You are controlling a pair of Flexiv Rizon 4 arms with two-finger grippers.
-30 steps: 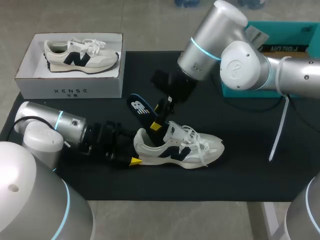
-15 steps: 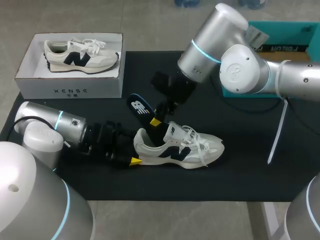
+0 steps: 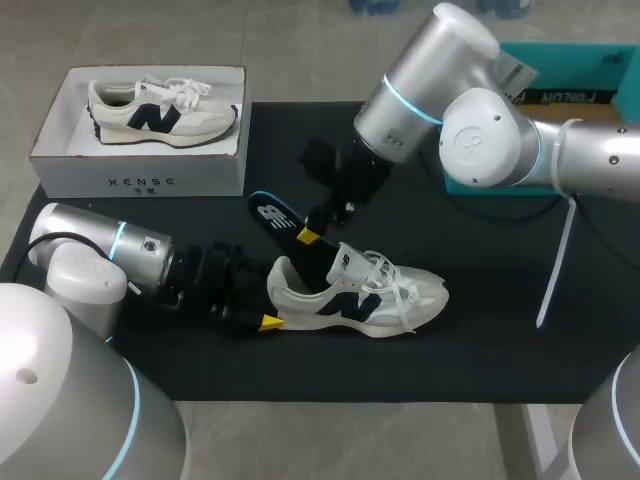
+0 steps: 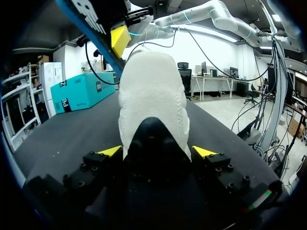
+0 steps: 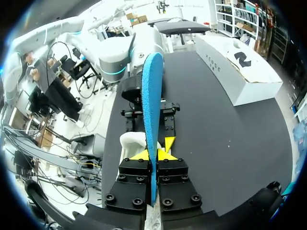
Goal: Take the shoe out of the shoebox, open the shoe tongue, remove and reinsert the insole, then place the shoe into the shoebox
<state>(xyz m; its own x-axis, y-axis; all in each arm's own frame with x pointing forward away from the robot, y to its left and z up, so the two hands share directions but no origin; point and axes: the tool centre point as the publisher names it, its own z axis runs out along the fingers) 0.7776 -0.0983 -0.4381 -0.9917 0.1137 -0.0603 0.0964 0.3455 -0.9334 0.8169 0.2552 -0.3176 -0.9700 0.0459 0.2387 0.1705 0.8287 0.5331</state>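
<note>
A white sneaker (image 3: pixel 365 293) with a dark logo stands upright on the black mat (image 3: pixel 500 330). Its heel (image 4: pixel 152 103) sits between my left gripper's (image 3: pixel 274 300) yellow-tipped fingers (image 4: pixel 109 151), which touch it from both sides low on the mat. My right gripper (image 3: pixel 307 238) hangs just above the shoe's opening. It is shut on the middle of a blue insole (image 3: pixel 273 214), which stands up and out of the shoe toward the far left. In the right wrist view the insole (image 5: pixel 152 91) runs edge-on out from between the pressed tips of that gripper (image 5: pixel 153 155).
A white shoebox (image 3: pixel 140 182) stands at the mat's far left corner with a second sneaker (image 3: pixel 160 110) inside. A teal box (image 3: pixel 575 95) is at the far right, behind my right arm. A white strip (image 3: pixel 555 262) hangs down over the mat's right side.
My right gripper has closed on the insole and drawn it a little up and to the left, away from the shoe's opening. The left arm and the shoe have kept still.
</note>
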